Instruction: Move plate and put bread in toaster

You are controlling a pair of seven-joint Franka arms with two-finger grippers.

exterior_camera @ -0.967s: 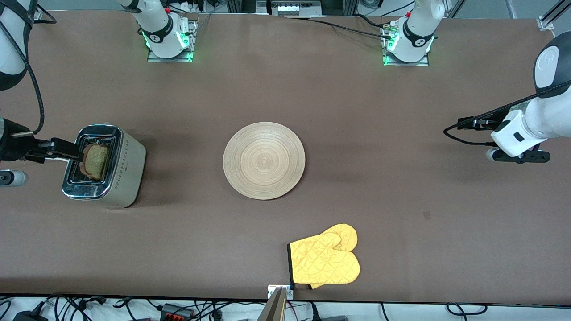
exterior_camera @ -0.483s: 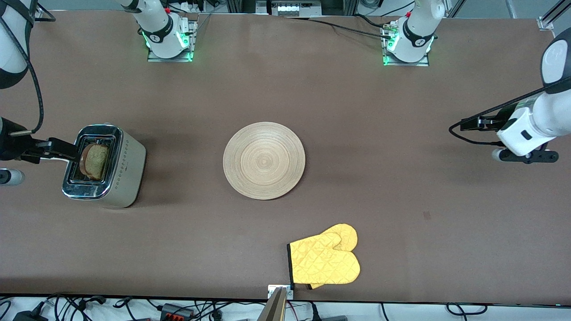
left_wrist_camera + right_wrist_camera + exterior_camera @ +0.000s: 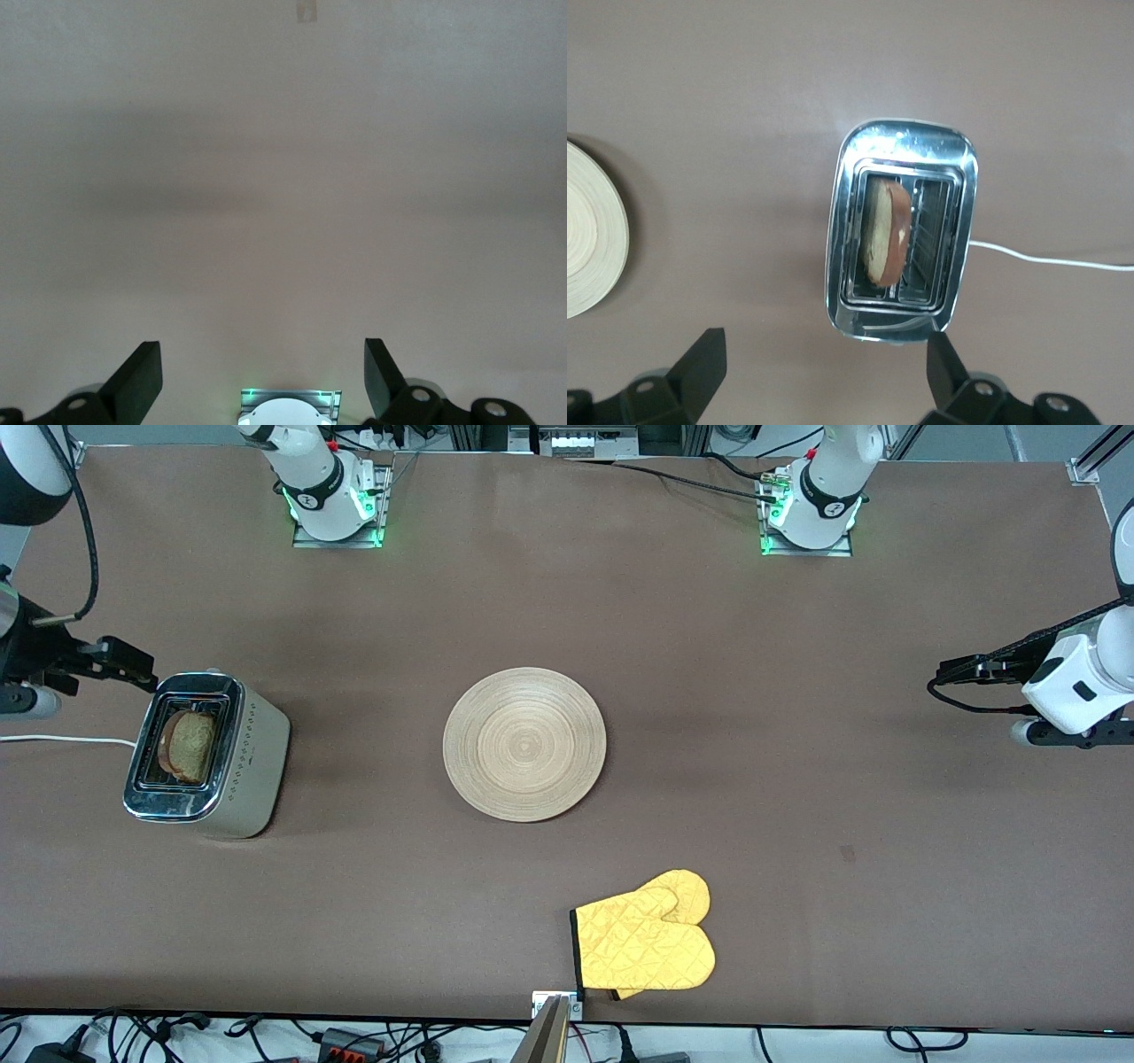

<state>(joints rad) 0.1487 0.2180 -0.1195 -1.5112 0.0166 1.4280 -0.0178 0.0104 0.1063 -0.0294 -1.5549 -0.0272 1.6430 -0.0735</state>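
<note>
The toaster point(image 3: 239, 775) stands toward the right arm's end of the table, and the bread point(image 3: 189, 746) sits upright in one of its slots. In the right wrist view the bread point(image 3: 884, 232) leans in the slot of the chrome toaster top point(image 3: 849, 190). My right gripper point(image 3: 142, 673) hangs open and empty over the table beside the toaster's corner; its jaws point(image 3: 824, 345) hold nothing. The round light-wood plate point(image 3: 524, 744) lies bare at mid-table, and its edge point(image 3: 589, 230) shows in the right wrist view. My left gripper point(image 3: 970, 666) hovers open over bare table point(image 3: 261, 354) at the left arm's end.
A yellow oven mitt point(image 3: 645, 943) lies near the table's front edge, nearer the camera than the plate. The toaster's white cord point(image 3: 53, 740) runs off the right arm's end of the table. Both arm bases point(image 3: 335, 505) stand along the robots' edge.
My right gripper has drawn back from the toaster's slot, leaving the bread in it. My left gripper has drifted farther toward its end of the table.
</note>
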